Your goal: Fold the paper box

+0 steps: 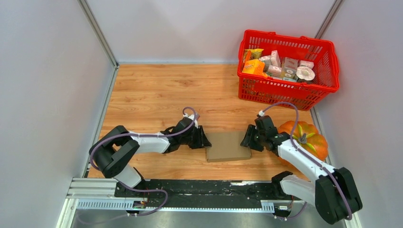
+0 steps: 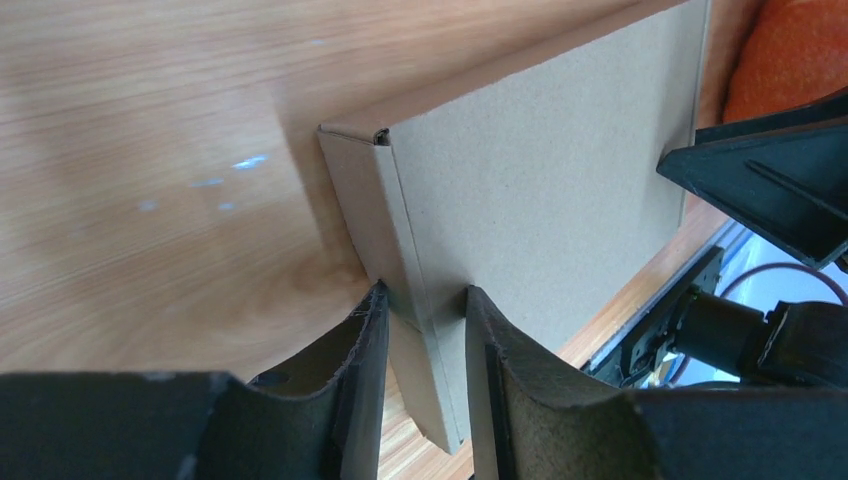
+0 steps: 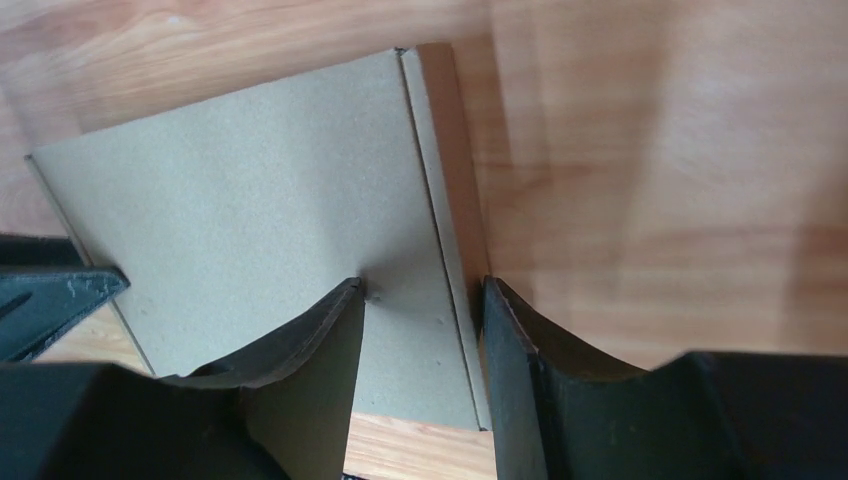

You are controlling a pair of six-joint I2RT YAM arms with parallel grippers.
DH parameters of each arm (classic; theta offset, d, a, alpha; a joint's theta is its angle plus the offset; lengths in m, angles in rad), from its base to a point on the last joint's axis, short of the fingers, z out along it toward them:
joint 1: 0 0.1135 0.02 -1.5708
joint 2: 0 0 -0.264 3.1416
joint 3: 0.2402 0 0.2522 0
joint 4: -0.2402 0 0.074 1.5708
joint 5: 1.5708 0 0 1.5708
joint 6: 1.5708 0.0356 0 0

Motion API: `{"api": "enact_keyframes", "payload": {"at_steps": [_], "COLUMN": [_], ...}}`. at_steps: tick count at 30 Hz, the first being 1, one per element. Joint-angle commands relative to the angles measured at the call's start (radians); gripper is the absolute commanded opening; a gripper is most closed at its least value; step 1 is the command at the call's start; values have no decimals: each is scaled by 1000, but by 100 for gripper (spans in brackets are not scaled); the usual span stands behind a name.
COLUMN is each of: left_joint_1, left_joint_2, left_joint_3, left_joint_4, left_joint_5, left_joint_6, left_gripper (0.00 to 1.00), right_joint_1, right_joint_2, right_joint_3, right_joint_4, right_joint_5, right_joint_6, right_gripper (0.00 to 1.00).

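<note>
light, stiff-ish paper box (image 1: 228,147), creases easily; left gripper (image 2: 424,292) and right gripper (image 3: 421,284) spread astride opposite edges, best pinched there.

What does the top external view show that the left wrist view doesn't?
Only the top external view shows the red basket of packages and the left arm and right arm whole. Only the left wrist view shows the folded side wall of the paper box close up, with the left pincer straddling that edge, fingers apart. Both show the paper box, the pumpkin, the right pincer and the table.
</note>
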Motion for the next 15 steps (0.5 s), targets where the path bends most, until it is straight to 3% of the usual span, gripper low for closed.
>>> {"api": "enact_keyframes", "payload": {"at_steps": [1, 8, 15], "left_joint_1": [-87, -195, -242], "left_joint_2": [70, 136, 110], "left_joint_3": [96, 141, 121], "left_joint_4": [95, 163, 177], "left_joint_5": [66, 83, 83], "left_joint_6": [-33, -91, -108], "left_gripper": [35, 34, 34], "right_joint_1": [-10, -13, -15], "right_joint_2": [-115, -276, -339], "right_joint_3": [-7, -42, -116], "right_joint_4": [-160, -280, -324], "right_joint_5": [105, 112, 14], "right_joint_6": [155, 210, 257], "right_gripper": [48, 50, 50]}}
